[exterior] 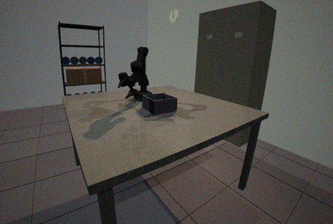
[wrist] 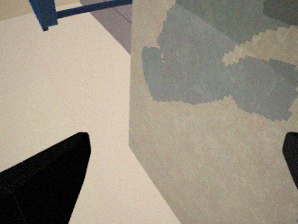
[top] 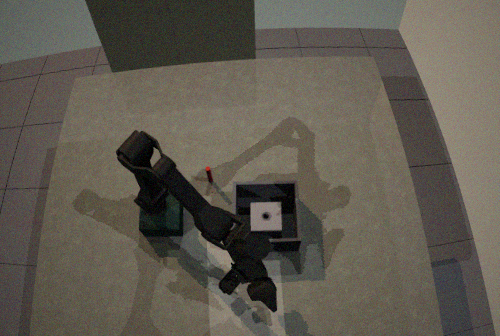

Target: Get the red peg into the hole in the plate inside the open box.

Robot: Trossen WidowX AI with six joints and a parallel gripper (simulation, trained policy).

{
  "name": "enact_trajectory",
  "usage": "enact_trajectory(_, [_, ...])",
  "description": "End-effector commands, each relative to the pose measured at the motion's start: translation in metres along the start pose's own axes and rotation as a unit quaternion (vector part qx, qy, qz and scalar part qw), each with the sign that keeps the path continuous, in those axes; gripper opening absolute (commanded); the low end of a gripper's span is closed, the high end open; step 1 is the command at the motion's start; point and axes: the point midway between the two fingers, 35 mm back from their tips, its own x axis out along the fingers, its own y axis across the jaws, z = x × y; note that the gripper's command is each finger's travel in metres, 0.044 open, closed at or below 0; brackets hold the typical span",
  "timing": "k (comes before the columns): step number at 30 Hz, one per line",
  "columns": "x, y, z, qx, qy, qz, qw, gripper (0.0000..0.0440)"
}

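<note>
The red peg (top: 209, 175) stands upright on the table, left of the box's far left corner in the top view. The dark open box (top: 286, 245) (exterior: 164, 107) stands on the table. Inside it lies a white plate (top: 257, 225) with a dark round hole near its middle; nothing red shows in the hole. My gripper (top: 250, 296) (exterior: 122, 92) (wrist: 189, 142) is wide open and empty. It hangs in the air beyond the near side of the box, well away from the peg. The peg is not in the wrist view.
The arm's green base (top: 161, 221) stands left of the box, with the arm reaching past the box's near left corner. The table (top: 150, 95) (exterior: 133, 147) carries long arm shadows. The wrist view shows the table's edge and a blue frame (wrist: 42, 14) beyond it.
</note>
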Motion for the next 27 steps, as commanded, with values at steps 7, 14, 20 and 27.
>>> enact_trajectory(7, [-0.047, 0.000, -0.080, -0.164, 0.058, -0.018, 0.985, 0.0440])
enact_trajectory(14, [-0.088, -0.013, -0.122, -0.272, 0.103, -0.040, 0.956, 0.0440])
enact_trajectory(20, [-0.125, -0.032, -0.149, -0.360, 0.143, -0.063, 0.920, 0.0440])
enact_trajectory(27, [-0.170, -0.062, -0.166, -0.453, 0.190, -0.097, 0.866, 0.0440])
